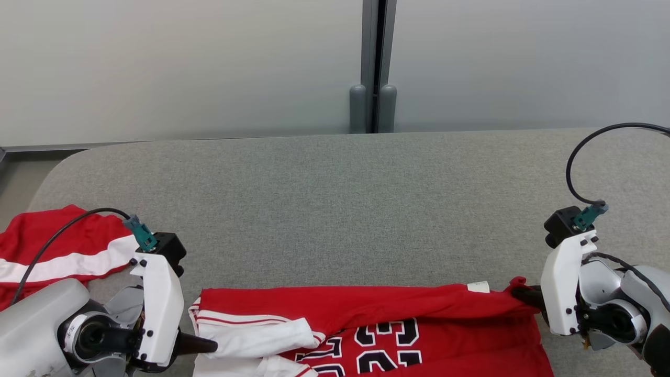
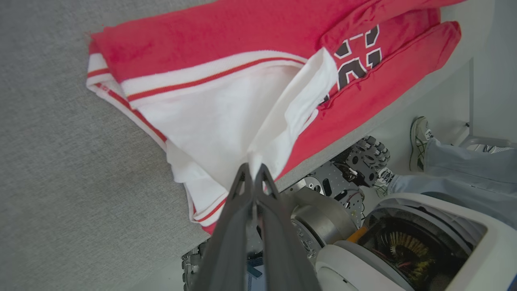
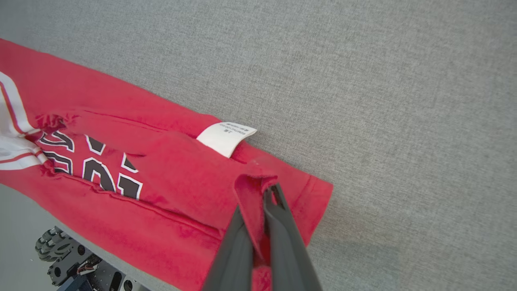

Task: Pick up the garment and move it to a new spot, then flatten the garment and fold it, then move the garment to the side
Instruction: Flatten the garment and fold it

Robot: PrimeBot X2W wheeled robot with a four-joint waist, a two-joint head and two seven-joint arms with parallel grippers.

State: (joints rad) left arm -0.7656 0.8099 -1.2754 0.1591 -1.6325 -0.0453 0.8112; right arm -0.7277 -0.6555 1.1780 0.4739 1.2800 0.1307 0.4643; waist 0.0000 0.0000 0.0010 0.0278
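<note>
- The red jersey [image 1: 377, 314], a soft knit with white striped sleeves and black-and-white numerals, lies along the near edge of the grey fabric worktop [image 1: 335, 199]. In the left wrist view its lower part stops short of that edge.
- It is drawn out sideways between my two arms. One long red fold runs across the top, and a white sleeve is bunched over the numerals at the left end.
- A small white care label [image 1: 478, 286] sticks out of the fold near the right end.
- My left claw [image 2: 252, 171] is clenched on a pinch of the white sleeve fabric.
- My right claw [image 3: 262, 198] is clamped on the red hem corner, with cloth wrapped between its fingers.
- My reading is that the pick-up is made and I am placing or stretching the jersey. It is not flat, since the sleeve is crumpled and the body is doubled over unevenly.
- Left to do, as I judge it: spread it fully on the worktop, make a neat fold, then move it to the side.
- A second red-and-white cloth [image 1: 47, 246] lies at the far left of the worktop, apart from the jersey.
- A person's shoe [image 2: 420, 139] shows on the floor beyond the worktop edge.
</note>
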